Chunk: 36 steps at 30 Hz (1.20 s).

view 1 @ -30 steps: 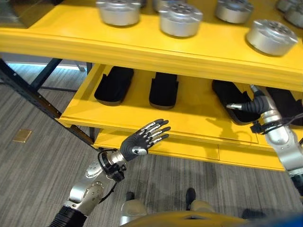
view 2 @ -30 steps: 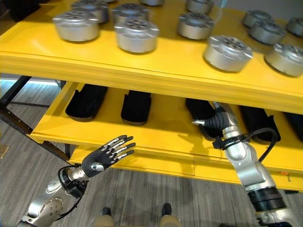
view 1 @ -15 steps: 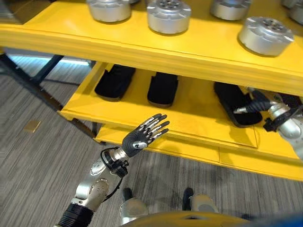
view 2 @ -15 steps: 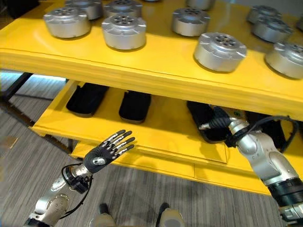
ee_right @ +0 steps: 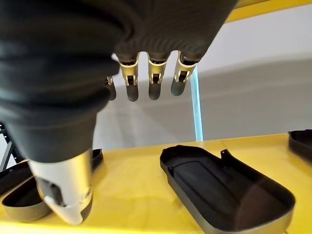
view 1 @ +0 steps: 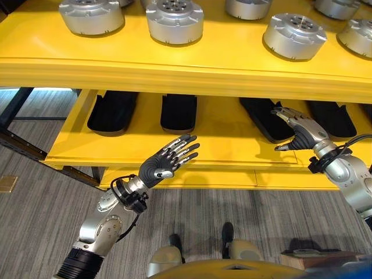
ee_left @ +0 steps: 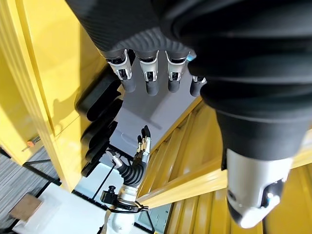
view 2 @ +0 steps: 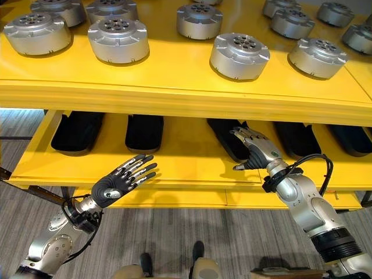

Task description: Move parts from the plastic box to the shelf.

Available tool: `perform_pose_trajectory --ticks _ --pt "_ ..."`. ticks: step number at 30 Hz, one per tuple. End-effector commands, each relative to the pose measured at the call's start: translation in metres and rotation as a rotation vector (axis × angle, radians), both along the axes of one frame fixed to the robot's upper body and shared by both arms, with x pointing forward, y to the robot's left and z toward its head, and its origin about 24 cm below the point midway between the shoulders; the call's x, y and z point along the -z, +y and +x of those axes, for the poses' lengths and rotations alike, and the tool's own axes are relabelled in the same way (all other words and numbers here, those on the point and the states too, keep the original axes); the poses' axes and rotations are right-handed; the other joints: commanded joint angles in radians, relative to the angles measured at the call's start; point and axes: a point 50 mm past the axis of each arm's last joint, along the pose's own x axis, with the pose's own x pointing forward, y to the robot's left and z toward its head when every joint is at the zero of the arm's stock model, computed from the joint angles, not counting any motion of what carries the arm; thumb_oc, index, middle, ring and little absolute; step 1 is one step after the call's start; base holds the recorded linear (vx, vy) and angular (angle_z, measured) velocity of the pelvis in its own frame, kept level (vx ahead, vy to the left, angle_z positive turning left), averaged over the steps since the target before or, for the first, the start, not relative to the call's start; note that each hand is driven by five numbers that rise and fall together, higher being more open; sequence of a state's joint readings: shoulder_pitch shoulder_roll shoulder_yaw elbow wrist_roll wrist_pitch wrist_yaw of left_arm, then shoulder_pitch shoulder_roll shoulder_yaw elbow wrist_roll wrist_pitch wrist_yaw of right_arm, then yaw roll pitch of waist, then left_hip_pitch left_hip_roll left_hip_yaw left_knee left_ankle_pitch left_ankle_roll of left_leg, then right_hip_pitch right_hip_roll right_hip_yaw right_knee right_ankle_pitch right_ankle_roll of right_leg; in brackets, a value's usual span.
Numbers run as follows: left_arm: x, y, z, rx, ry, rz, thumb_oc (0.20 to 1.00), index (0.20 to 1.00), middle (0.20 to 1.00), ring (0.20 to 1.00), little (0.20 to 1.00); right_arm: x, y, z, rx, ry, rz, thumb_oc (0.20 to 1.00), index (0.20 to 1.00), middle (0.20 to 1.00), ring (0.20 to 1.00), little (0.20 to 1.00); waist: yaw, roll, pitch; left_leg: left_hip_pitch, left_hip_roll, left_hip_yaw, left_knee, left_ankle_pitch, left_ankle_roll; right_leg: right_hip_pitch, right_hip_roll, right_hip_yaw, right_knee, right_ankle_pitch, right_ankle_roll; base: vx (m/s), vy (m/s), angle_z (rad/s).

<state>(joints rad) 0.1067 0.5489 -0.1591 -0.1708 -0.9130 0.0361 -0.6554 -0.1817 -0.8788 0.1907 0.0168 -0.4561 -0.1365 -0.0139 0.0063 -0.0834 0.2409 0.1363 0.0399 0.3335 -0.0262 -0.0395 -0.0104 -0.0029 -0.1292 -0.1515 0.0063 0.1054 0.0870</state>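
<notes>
**While both hands hang empty, parts sit on top shelf**

With fingers spread, left hand (view 1: 165, 164) hovers before the lower shelf (view 1: 226, 139). Right hand (view 2: 256, 150), fingers relaxed and apart, holds nothing just beside a black tray (view 2: 226, 138). Silver round parts (view 2: 239, 55) rest on the top shelf (view 2: 174, 81).

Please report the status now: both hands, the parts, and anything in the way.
Left hand open, empty, before the lower shelf. Right hand open, empty, over a black tray. Metal parts sit on the top shelf. Nothing in the way.
</notes>
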Motion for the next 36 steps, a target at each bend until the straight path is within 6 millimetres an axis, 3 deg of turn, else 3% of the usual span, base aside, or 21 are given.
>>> perform_pose_trajectory --ticks 1,3,5,7,14,20,26,29,36 --pt "-0.002 -0.004 -0.004 0.027 -0.037 -0.025 1.000 1.000 1.000 1.000 1.000 -0.021 -0.009 0.013 0.042 -0.110 0.002 1.000 1.000 1.000 1.000 1.000 0.026 0.022 -0.035 -0.080 0.024 -0.104 0.104 -0.039 0.026 0.018 -0.038 -0.074 0.154 -0.100 0.072 -0.08 -0.298 -0.36" --pt "-0.003 -0.003 -0.007 0.035 -0.040 -0.040 1.000 1.000 1.000 1.000 1.000 -0.015 -0.010 0.012 0.049 -0.107 0.021 1.000 1.000 1.000 1.000 1.000 0.029 0.012 -0.029 -0.088 0.046 -0.110 0.127 -0.051 0.019 0.014 -0.099 -0.043 0.135 -0.023 0.097 -0.04 -0.310 0.12" --pt "-0.002 -0.002 -0.009 0.040 -0.038 -0.045 1.000 1.000 1.000 1.000 1.000 -0.012 -0.011 0.011 0.053 -0.103 0.013 1.000 1.000 1.000 1.000 1.000 0.025 0.013 -0.025 -0.088 0.068 -0.115 0.129 -0.050 0.008 0.024 -0.092 -0.022 0.117 -0.053 0.103 0.00 -0.217 0.12" --pt "-0.005 0.000 -0.011 0.042 -0.053 -0.086 1.000 1.000 1.000 1.000 1.000 -0.016 -0.005 0.011 0.033 -0.092 -0.038 1.000 1.000 1.000 1.000 1.000 0.038 -0.002 -0.027 -0.091 0.103 -0.093 0.110 -0.028 -0.023 0.057 -0.082 -0.068 0.049 -0.069 0.109 -0.05 -0.387 0.11" --pt "-0.006 -0.006 -0.006 0.022 -0.046 -0.088 1.000 1.000 1.000 1.000 1.000 -0.022 -0.010 0.016 0.069 -0.065 -0.082 1.000 1.000 1.000 1.000 1.000 0.040 -0.019 -0.039 -0.070 0.125 -0.113 0.011 0.040 -0.062 0.080 -0.043 -0.080 -0.003 -0.067 0.094 -0.02 -0.164 -0.18" --pt "-0.001 -0.005 -0.007 -0.005 -0.018 -0.125 1.000 1.000 1.000 1.000 1.000 -0.013 -0.022 0.013 0.116 -0.047 -0.128 1.000 1.000 1.000 1.000 1.000 0.033 0.009 -0.055 -0.044 0.126 -0.107 -0.016 0.049 -0.068 0.097 -0.045 -0.091 0.001 -0.087 0.087 0.04 0.032 -0.04" --pt "-0.001 -0.002 -0.006 -0.049 -0.022 -0.051 1.000 1.000 1.000 1.000 1.000 -0.012 -0.022 0.018 0.141 -0.096 -0.180 1.000 1.000 1.000 1.000 1.000 0.039 0.034 -0.052 -0.047 0.119 -0.115 -0.016 0.050 -0.066 0.099 -0.049 -0.100 0.016 -0.108 0.079 0.01 0.038 0.03" --pt "-0.003 -0.005 -0.003 -0.032 -0.024 -0.044 1.000 1.000 1.000 1.000 1.000 -0.007 -0.018 0.019 0.138 -0.128 -0.194 1.000 1.000 1.000 1.000 1.000 0.048 0.031 -0.047 -0.062 0.114 -0.122 -0.006 0.048 -0.062 0.093 -0.052 -0.099 0.016 -0.101 0.084 0.00 0.027 0.05" --pt "-0.015 -0.006 0.005 -0.038 -0.068 0.020 1.000 1.000 1.000 1.000 1.000 -0.032 -0.007 0.035 0.147 -0.366 -0.165 1.000 1.000 1.000 1.000 1.000 0.075 0.041 0.014 -0.146 0.105 -0.144 0.051 0.040 -0.053 0.045 -0.050 -0.084 0.052 -0.114 0.080 -0.08 -0.046 0.08"
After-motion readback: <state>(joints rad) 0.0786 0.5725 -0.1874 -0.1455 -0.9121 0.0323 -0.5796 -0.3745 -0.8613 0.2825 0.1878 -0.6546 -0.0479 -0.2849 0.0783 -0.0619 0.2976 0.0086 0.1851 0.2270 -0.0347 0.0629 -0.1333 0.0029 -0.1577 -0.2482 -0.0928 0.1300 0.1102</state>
